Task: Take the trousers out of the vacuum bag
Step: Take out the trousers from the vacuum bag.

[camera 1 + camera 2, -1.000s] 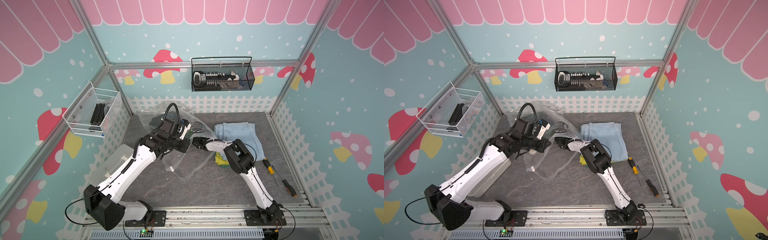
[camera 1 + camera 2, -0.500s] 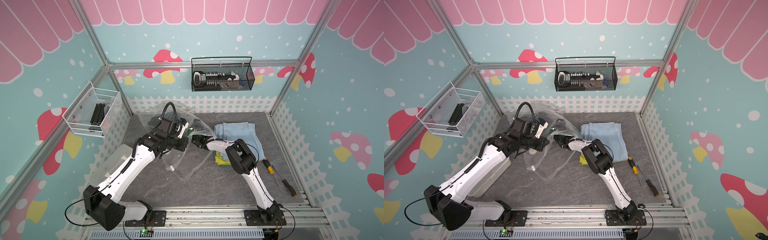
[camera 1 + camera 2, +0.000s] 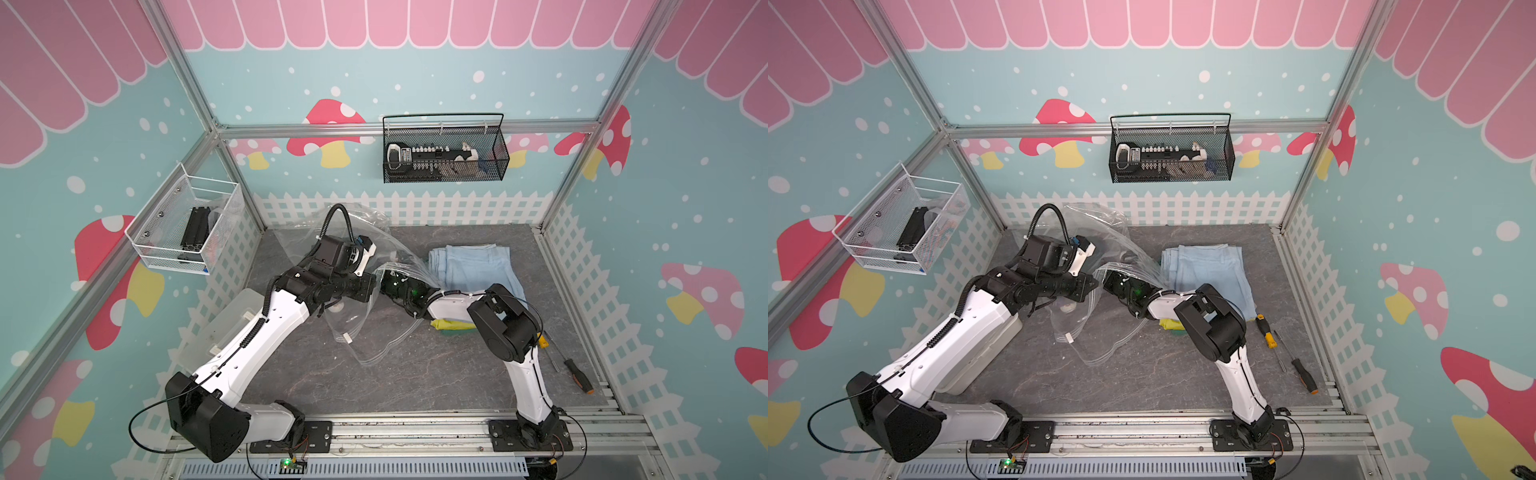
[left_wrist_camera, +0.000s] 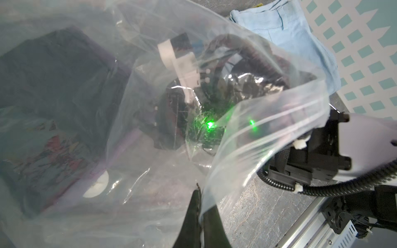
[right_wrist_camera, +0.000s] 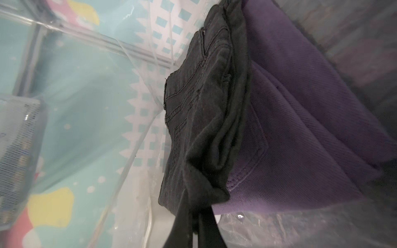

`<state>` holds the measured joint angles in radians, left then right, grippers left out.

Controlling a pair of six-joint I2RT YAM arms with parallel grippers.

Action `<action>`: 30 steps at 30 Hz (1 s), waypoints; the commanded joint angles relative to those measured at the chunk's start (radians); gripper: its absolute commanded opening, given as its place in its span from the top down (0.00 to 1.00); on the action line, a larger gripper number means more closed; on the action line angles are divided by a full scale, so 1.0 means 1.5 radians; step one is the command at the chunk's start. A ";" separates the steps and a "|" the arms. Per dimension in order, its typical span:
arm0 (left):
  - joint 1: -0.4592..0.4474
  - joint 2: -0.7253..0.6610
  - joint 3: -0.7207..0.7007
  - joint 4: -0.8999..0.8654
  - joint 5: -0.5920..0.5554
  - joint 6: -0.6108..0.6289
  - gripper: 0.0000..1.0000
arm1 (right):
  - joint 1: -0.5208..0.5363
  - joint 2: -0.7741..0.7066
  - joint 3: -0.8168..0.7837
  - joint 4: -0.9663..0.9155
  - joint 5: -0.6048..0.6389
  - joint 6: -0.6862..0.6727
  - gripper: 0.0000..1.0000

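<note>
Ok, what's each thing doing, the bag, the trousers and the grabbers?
vacuum bag: open, partly lifted
left gripper: shut on the vacuum bag's edge
right gripper: inside the bag, shut on the dark trousers
purple trousers: folded, inside the bag
light blue trousers: folded, out on the table
yellow trousers: out of the bag

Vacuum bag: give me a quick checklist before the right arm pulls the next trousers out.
1. Left gripper clamped on the vacuum bag edge: ok.
2. Right gripper shut on the dark trousers: ok.
3. Purple trousers left out of that grip: cannot tell.
4. Bag mouth open around the right gripper: ok.
5. Light blue trousers already outside the bag: ok.
</note>
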<state>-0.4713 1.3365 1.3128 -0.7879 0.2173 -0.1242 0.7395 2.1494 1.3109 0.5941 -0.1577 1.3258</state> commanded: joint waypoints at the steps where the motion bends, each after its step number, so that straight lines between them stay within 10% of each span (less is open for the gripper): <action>1: 0.007 -0.009 -0.007 0.006 -0.003 0.002 1.00 | 0.004 -0.017 -0.022 0.065 0.024 0.028 0.91; 14: 0.007 -0.006 -0.008 0.008 0.003 0.002 1.00 | 0.004 0.030 -0.030 0.089 0.083 0.084 0.52; 30: 0.007 -0.006 -0.008 0.007 0.005 0.003 1.00 | 0.009 0.055 -0.008 0.022 0.109 0.139 0.47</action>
<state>-0.4713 1.3361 1.3064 -0.7879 0.2214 -0.1242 0.7483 2.2013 1.2709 0.6514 -0.0158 1.4834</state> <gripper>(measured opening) 0.049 0.532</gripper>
